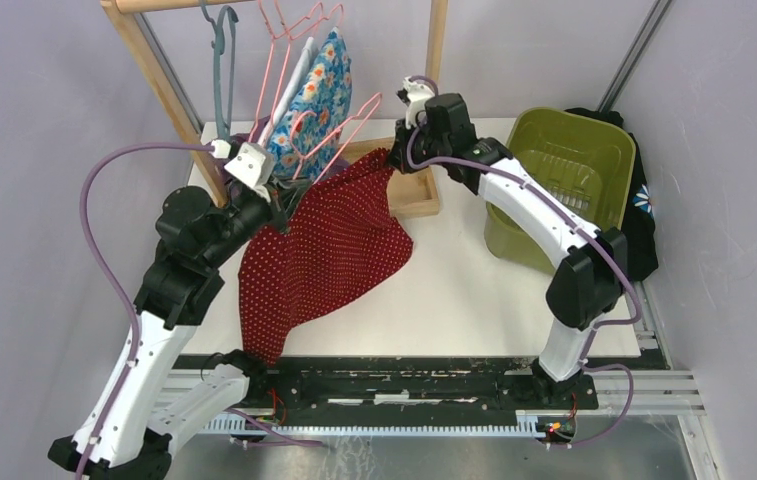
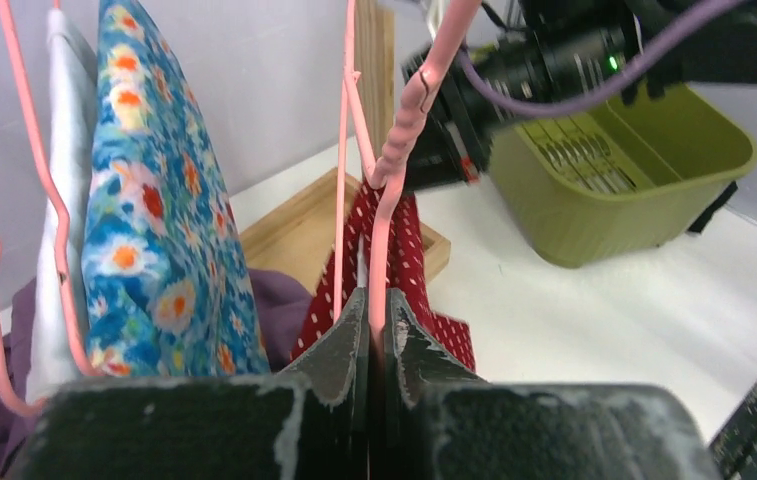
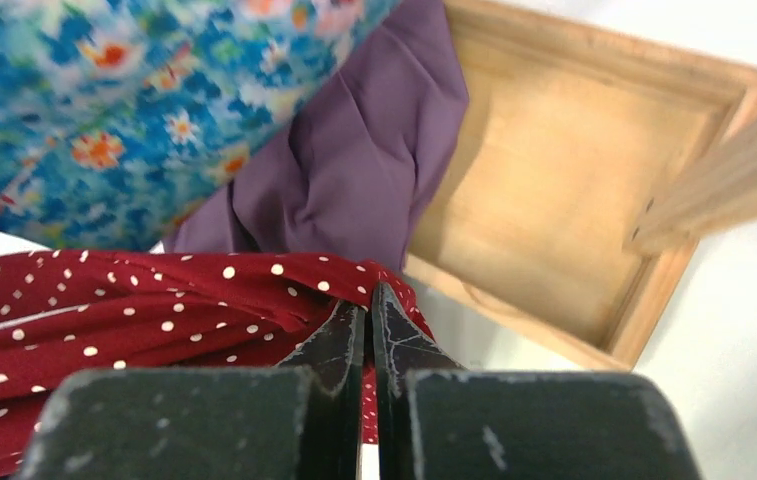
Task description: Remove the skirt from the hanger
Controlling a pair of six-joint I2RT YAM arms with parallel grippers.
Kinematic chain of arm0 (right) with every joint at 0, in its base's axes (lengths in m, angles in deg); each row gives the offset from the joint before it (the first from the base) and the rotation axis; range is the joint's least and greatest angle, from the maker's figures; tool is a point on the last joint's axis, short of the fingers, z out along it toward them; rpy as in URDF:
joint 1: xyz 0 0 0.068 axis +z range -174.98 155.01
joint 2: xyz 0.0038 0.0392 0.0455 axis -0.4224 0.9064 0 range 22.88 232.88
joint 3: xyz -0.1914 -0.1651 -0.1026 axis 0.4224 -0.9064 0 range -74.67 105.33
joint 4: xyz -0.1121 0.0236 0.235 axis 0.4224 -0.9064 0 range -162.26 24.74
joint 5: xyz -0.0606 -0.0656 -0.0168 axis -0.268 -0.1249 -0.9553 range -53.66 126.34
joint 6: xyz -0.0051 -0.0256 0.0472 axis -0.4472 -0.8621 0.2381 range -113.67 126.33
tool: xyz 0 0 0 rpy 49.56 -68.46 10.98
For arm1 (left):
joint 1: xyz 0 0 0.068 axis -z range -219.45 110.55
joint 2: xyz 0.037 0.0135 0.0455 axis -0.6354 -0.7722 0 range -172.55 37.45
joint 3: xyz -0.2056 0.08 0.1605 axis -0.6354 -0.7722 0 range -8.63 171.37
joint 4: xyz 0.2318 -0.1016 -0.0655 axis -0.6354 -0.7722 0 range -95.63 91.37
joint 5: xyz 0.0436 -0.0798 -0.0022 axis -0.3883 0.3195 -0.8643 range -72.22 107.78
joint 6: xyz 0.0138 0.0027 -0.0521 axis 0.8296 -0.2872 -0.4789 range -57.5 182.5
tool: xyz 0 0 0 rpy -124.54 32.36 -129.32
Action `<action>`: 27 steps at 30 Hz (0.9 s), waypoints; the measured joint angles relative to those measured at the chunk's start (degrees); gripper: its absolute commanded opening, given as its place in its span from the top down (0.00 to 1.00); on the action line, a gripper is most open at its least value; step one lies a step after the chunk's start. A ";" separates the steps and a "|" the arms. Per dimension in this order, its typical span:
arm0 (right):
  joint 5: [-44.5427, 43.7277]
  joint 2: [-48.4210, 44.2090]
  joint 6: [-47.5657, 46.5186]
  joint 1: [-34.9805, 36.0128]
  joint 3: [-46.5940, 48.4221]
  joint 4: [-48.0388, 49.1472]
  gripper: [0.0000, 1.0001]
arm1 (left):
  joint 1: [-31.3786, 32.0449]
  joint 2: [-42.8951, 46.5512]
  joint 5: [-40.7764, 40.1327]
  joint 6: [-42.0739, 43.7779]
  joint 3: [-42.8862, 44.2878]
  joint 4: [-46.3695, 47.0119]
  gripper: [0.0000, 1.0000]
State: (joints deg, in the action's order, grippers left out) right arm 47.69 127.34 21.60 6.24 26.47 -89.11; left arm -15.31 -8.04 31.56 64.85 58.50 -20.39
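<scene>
In the top view, the red dotted skirt [image 1: 326,245] is seen spread between the two grippers over the left half of the table, its lower end trailing toward the near edge. The left gripper [image 1: 284,197] is held at the skirt's upper left corner, the right gripper [image 1: 394,158] at its upper right corner, near the far edge. A pink hanger [image 1: 346,128] is tilted above the skirt. A blue floral garment [image 1: 311,100] is hung from the wooden rack [image 1: 149,60] at the far left corner. A green basket [image 1: 566,150] is placed at the far right corner.

In the left wrist view, the jaws of the left gripper [image 2: 378,340] are pressed together on the wire of the pink hanger [image 2: 386,210]. The skirt [image 2: 409,255] is seen just behind that wire, with the floral garment [image 2: 154,220] to the left and the basket [image 2: 634,170] to the right.

In the right wrist view, the jaws of the right gripper [image 3: 367,325] are closed on a fold of the skirt [image 3: 134,320]. A purple cloth [image 3: 354,170] is draped over the edge of the rack's wooden base tray [image 3: 554,210], and the floral garment [image 3: 104,90] is seen above it.
</scene>
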 measured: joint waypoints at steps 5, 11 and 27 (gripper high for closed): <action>-3.56 -5.40 0.24 2.23 -9.29 2.54 0.99 | 0.11 -3.48 -1.64 -0.09 -1.44 9.35 0.97; -6.93 -8.31 -0.07 9.92 -12.68 2.29 0.99 | 0.09 -9.05 -3.41 -2.95 -2.73 27.17 0.97; -9.09 -18.05 -0.02 17.20 -16.92 -1.03 0.99 | 0.09 -25.42 -11.50 -3.52 -2.56 49.94 0.97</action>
State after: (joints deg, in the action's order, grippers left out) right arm 38.60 109.29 21.58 23.44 9.56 -90.14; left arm -15.22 -33.46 20.06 61.33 55.95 29.55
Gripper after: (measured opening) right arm 0.021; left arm 0.075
